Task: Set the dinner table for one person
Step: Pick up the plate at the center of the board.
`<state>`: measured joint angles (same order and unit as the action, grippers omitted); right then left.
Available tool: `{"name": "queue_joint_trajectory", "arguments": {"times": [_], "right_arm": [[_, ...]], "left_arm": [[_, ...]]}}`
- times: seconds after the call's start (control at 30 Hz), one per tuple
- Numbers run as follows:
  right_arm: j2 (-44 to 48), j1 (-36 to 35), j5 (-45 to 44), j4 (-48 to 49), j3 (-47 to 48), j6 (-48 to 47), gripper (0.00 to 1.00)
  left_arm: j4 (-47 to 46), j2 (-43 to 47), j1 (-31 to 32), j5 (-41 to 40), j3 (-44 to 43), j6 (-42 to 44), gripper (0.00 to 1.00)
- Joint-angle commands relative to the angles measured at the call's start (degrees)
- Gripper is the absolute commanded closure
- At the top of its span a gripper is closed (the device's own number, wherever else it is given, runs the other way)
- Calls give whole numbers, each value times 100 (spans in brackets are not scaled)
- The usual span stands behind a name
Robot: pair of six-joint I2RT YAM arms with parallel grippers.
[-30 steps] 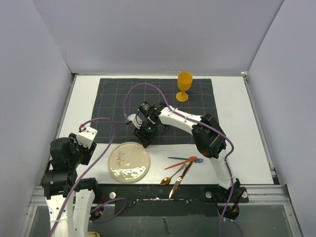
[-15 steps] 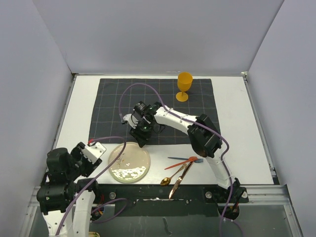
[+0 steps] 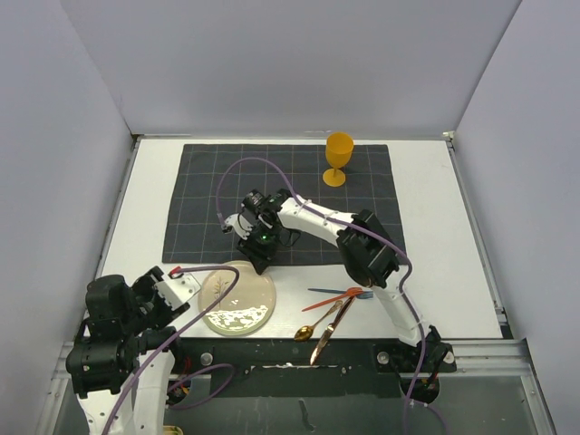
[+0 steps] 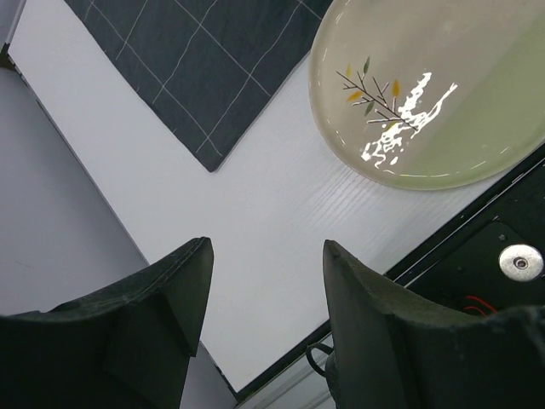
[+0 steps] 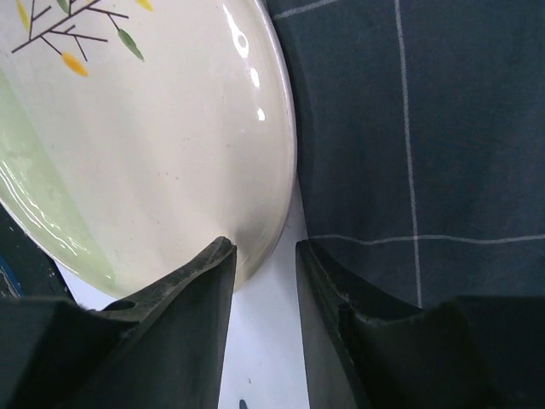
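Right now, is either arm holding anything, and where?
Nothing held. Left gripper hangs open over the table. Right gripper straddles the plate rim, jaws not closed on it.

Left end effector (image 4: 266, 249) spread (arm folded low), right end effector (image 5: 266, 247) narrowly parted, arm outstretched

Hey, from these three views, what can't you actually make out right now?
Top view: the cutlery overlaps and is partly hidden.
Right wrist view: the right gripper straddles the plate rim; its own fingers hide whether they touch it.
Left wrist view: the plate is cut off by the top and right edges.
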<state>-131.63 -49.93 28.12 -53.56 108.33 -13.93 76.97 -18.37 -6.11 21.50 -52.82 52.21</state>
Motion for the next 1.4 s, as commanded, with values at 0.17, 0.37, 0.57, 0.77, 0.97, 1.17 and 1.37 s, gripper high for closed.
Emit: {"name": "queue_joint_trajectory", "arguments": {"times": [0.17,0.37,0.57,0.77,0.97,1.17,1.37], "right_arm": [[-136,-52,132,-227,488,92,66],[-313,-65,289,-355,655,140,67],[-398,-95,299,-448,756,145,68],[-530,-117,250,-610,955,145,73],[-612,-130,210,-713,1068,97,85],[-662,-143,125,-770,1155,92,95],[-685,-137,97,-784,1268,119,100]], "left_arm": [[-202,-74,-22,246,-116,274,47],[-343,-124,-22,288,28,358,47],[-512,-229,-22,346,121,452,47],[-608,-332,-22,425,134,561,47],[-673,-336,-22,460,268,649,47],[-728,-282,-22,400,403,735,47],[-715,-237,-22,356,454,799,48]]}}
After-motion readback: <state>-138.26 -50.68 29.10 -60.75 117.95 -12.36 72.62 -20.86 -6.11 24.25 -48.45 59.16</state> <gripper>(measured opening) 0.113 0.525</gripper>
